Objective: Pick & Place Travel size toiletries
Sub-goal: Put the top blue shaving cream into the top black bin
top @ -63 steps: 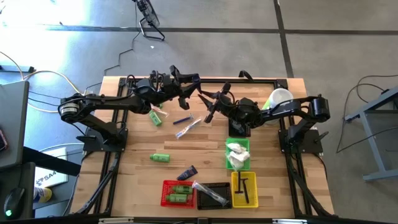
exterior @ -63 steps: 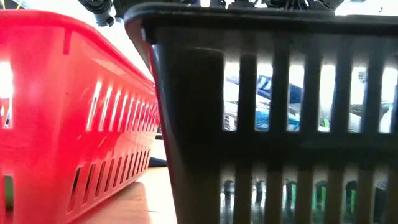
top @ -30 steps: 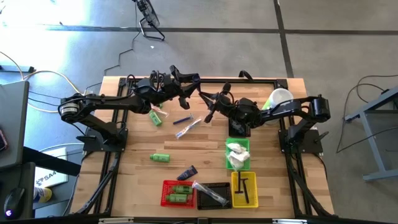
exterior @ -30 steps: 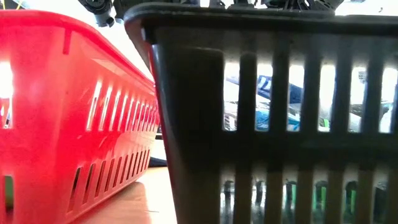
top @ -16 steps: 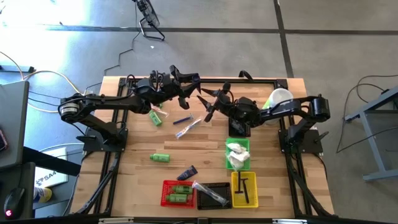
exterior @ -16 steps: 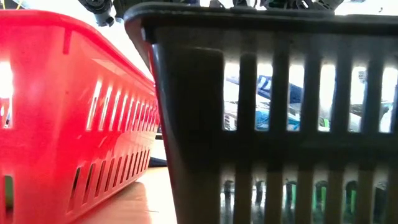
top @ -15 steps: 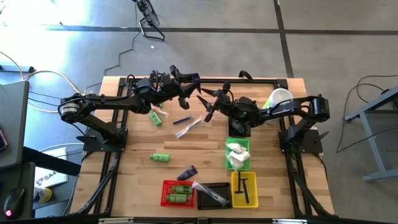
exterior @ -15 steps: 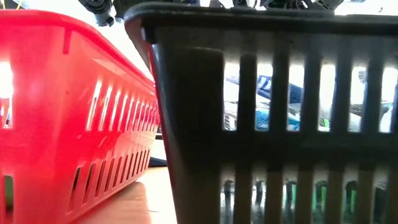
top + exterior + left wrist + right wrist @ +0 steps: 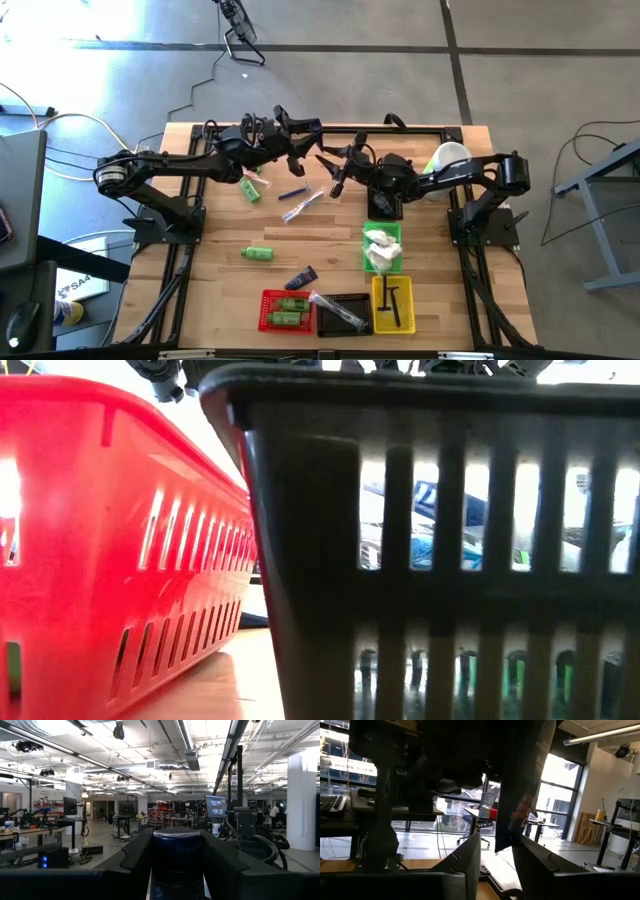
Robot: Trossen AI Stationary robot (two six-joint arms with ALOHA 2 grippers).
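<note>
Overall, little had shifted on the table [image 9: 215, 290]. The four baskets sat as before at the lower centre of the high view, the red basket [image 9: 266, 300] and black basket [image 9: 355, 300] at the bottom edge, and the loose toiletries had not moved: a green bottle [image 9: 257, 254] left of centre, a wrapped toothbrush [image 9: 303, 205] above it, and a second tube [image 9: 301, 277] just above the red basket.

The left arm had held its pose at the upper centre of the frame. The left gripper [image 9: 305, 140] stayed clenched on a dark navy tube [image 9: 177, 855], raised clear of the table, its round end filling the lower middle of the left wrist view.

The one real change was small. The right gripper [image 9: 335, 170] had opened slightly while staying nearly in place by the left one, and the two sat near each other. In the right wrist view a dark shape hung straight ahead of it, but whether it had closed on anything could not be told.

That read as a handover in progress, with the tube not yet passed across and no basket reached.
</note>
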